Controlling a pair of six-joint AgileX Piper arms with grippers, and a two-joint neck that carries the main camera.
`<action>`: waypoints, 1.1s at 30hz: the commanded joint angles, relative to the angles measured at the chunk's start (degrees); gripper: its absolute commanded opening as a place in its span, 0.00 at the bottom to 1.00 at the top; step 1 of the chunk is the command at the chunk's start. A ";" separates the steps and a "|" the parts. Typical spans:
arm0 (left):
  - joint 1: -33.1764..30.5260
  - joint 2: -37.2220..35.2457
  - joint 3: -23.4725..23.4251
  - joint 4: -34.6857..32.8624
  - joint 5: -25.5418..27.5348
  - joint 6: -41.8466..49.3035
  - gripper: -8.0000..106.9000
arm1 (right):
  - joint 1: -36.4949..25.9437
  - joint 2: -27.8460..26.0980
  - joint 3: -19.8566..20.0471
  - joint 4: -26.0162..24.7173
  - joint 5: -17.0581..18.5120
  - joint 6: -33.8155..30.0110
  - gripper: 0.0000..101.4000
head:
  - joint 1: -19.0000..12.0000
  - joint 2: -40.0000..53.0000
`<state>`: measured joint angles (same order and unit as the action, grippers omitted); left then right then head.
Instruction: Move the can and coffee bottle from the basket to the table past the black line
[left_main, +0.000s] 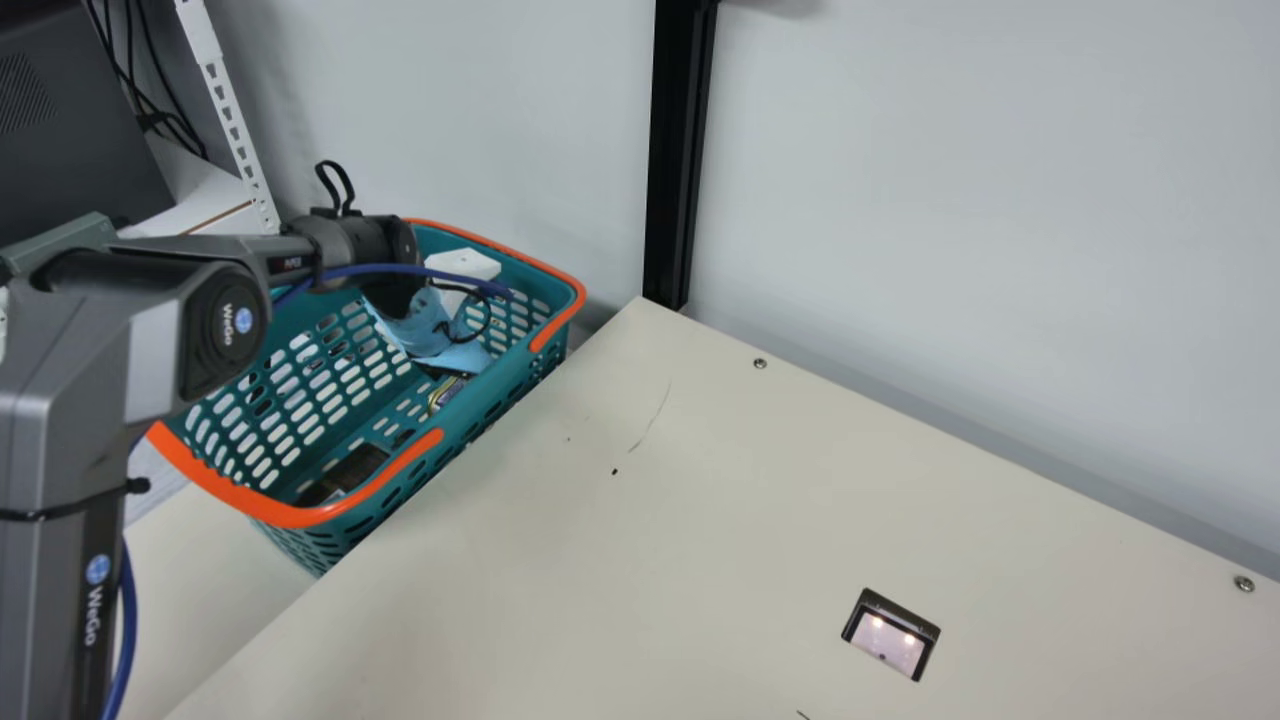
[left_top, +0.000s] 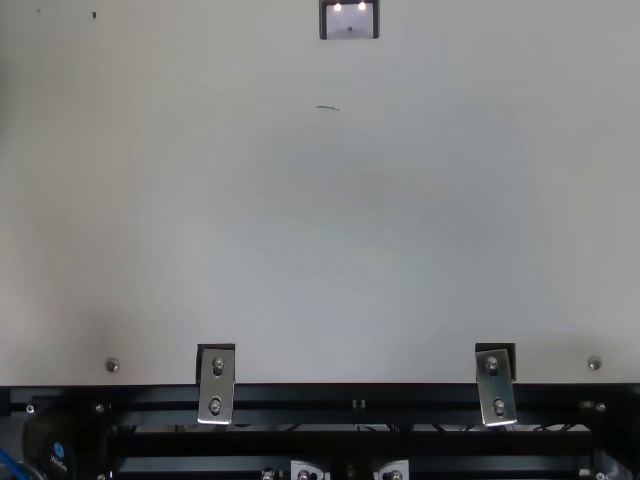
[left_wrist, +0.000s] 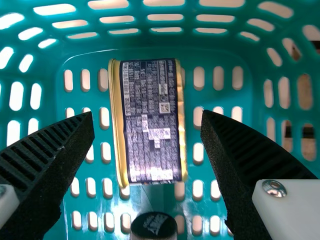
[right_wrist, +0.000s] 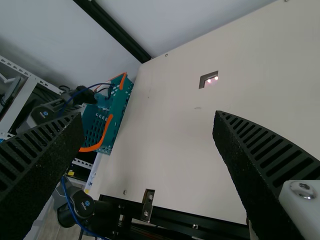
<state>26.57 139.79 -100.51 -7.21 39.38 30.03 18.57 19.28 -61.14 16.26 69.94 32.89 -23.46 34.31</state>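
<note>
Nearest you in the main view, your left arm (left_main: 75, 400) fills the left side and reaches away to the far left, where its gripper (left_main: 430, 325) is down in the teal basket (left_main: 240, 495). That basket has an orange rim and sits just beside the table's (left_main: 600, 560) left edge. In the left wrist view, your left gripper (left_wrist: 146, 119) is open, its two ribbed fingers spread wide over the can (left_wrist: 150, 120). You can see the can lying on its side on the basket's slotted floor, printed dark with gold rims. Near one of its short ends, apart from it, is the dark cap of the coffee bottle (left_wrist: 153, 227), also in the basket. Your right gripper (right_wrist: 148, 117) is open too, its fingers well apart in the right wrist view. A black post (left_main: 680, 150) stands at the table's far left corner, and a black-framed cutout (left_main: 890, 640) is set into the tabletop.
</note>
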 joint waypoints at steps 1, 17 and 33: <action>-0.18 1.73 -2.17 0.32 0.56 -0.63 0.85 | 0.00 0.00 0.00 0.00 0.00 0.00 1.00 | -1.53 0.70; -0.40 5.72 -5.89 0.52 0.41 -2.62 0.16 | 0.00 0.00 0.00 0.00 0.00 0.00 1.00 | -1.53 0.70; 3.35 -19.86 19.08 -8.86 -12.94 8.66 0.16 | 0.00 0.00 0.00 0.00 0.00 0.00 1.00 | -1.53 0.70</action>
<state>29.67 125.96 -85.95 -13.86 27.42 37.00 18.57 19.28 -61.14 16.26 69.94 32.89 -23.46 34.31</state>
